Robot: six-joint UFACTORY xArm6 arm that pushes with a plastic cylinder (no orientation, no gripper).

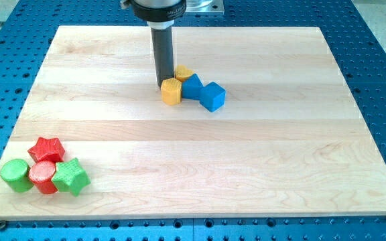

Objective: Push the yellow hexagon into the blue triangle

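Observation:
The yellow hexagon [171, 92] lies near the board's upper middle, touching the blue triangle [192, 86] on its right. My tip [161, 83] rests at the hexagon's upper left edge, touching or nearly touching it. A second yellow block [183, 72] sits just above the triangle, its shape partly hidden by the rod. A blue cube [212, 96] touches the triangle on the right.
At the bottom left sits a cluster: a red star [47, 149], a green cylinder [16, 175], a red cylinder [43, 177] and a green star [70, 177]. The wooden board [246, 167] lies on a blue perforated table.

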